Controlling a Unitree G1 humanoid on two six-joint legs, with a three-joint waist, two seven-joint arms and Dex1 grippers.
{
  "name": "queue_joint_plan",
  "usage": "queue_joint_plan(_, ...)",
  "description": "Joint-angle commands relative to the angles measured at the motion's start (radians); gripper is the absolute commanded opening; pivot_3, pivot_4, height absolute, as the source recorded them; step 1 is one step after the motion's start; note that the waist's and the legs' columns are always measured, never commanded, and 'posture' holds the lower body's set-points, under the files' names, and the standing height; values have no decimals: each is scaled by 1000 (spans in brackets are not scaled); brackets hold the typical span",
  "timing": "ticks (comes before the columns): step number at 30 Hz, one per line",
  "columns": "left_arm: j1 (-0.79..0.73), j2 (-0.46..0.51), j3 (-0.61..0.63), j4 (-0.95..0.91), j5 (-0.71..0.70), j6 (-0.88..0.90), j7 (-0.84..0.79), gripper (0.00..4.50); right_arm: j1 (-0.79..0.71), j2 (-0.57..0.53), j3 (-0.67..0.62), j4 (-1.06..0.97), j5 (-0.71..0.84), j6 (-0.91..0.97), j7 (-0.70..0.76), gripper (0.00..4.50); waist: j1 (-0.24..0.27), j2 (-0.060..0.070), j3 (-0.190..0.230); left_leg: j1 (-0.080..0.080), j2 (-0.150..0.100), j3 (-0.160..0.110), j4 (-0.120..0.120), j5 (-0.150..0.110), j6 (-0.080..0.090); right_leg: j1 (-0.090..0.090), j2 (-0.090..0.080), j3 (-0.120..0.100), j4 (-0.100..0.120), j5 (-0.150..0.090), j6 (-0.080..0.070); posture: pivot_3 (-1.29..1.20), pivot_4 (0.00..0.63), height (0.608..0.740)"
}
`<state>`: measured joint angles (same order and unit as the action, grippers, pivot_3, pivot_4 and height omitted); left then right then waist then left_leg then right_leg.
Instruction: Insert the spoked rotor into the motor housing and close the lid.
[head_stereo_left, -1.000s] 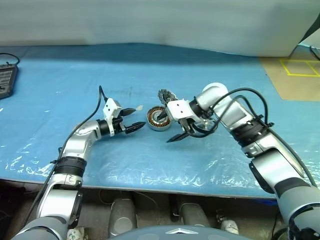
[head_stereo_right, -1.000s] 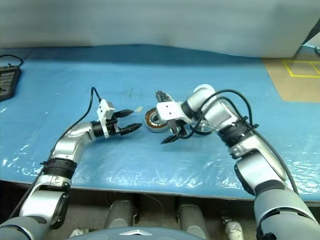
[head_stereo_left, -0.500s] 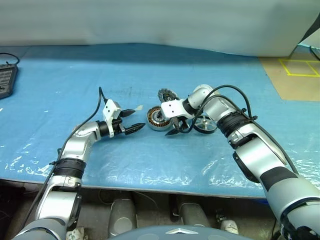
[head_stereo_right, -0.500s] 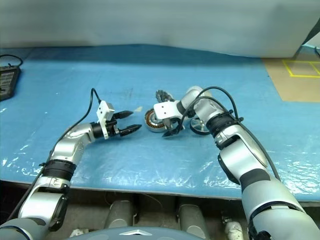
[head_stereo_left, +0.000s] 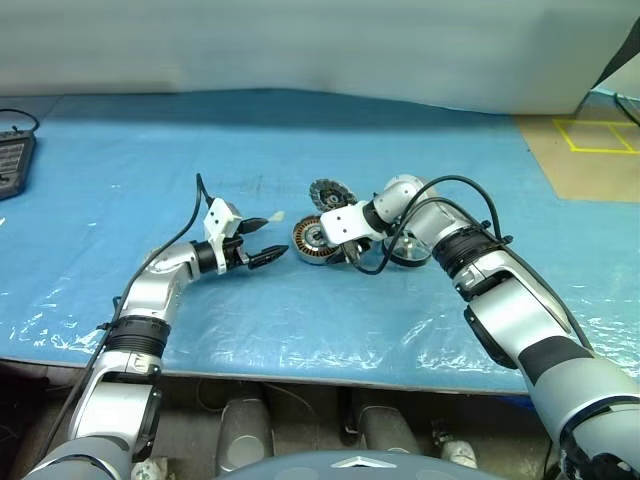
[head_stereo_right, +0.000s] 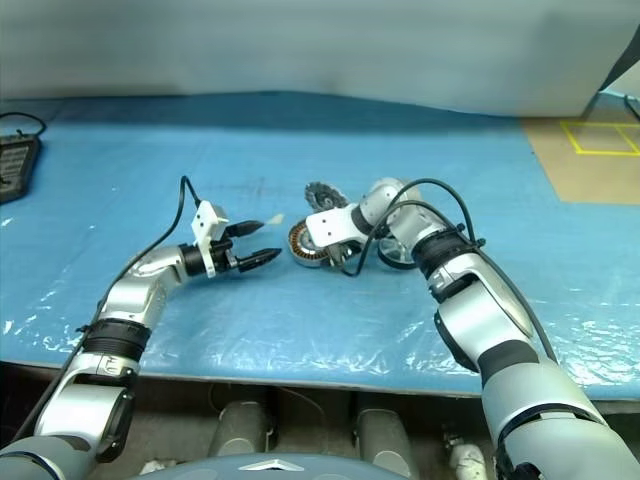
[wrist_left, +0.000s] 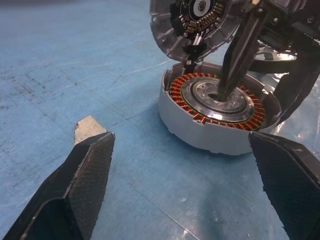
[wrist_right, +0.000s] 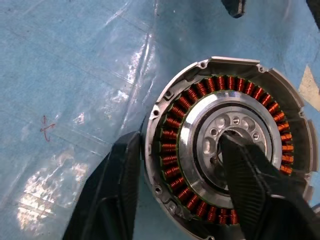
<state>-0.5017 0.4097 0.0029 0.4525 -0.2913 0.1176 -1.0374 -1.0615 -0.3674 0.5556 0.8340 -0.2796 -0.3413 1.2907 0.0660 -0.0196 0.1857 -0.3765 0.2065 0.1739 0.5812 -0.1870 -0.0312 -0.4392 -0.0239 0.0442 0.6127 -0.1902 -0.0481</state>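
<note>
The motor housing (head_stereo_left: 312, 240), a shallow metal body with copper windings, lies on the blue sheet at mid-table. My right gripper (wrist_right: 180, 140) points down over it, one finger in the silver centre hole and the other against the outer wall, closing on the housing's side. The lid (head_stereo_left: 327, 193), round and toothed, stands tilted on edge just behind the housing. The spoked rotor (head_stereo_left: 408, 250), a black ring with a silver hub, lies to the right, partly behind my right arm. My left gripper (head_stereo_left: 277, 235) hovers open a short way left of the housing, holding nothing.
A small white scrap (wrist_left: 87, 127) lies beside my left fingertip. A black device (head_stereo_left: 12, 160) sits at the table's far left edge. The blue plastic sheet (head_stereo_left: 300, 320) is wrinkled near the front edge. Brown table top with yellow tape (head_stereo_left: 590, 150) shows at the back right.
My right gripper swung left and down onto the housing, and its fingers closed in across the housing's wall. The rotor stayed in view behind it. The left arm stayed still.
</note>
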Motion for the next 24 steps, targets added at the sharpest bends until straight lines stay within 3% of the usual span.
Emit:
queue_joint_plan(1,-11,15,19,-24,-6,-16,3,4500,29,3,25,35,-54,-23,-33,1991,-1,0,0,3,0,0,0,0,0,2,0,0,0,0,0,0,150,740)
queue_joint_plan(6,0,45,41,-28,-12,-11,3,4500,15,-51,32,1,-108,-197,-120,1990,-2,0,0,5,0,0,-1,0,0,3,-3,-3,0,0,0,0,150,740)
queue_joint_plan(11,19,72,58,-30,-17,-10,1,4500,47,-102,42,-122,-71,-266,-14,1990,0,0,0,3,0,0,-2,0,0,2,-3,-5,-2,0,0,0,150,740)
queue_joint_plan(24,61,66,60,-81,-22,9,21,4500,150,-111,44,-461,34,-123,175,1990,0,0,0,-5,3,-1,-3,0,0,-2,-2,-13,-4,-2,-3,0,150,740)
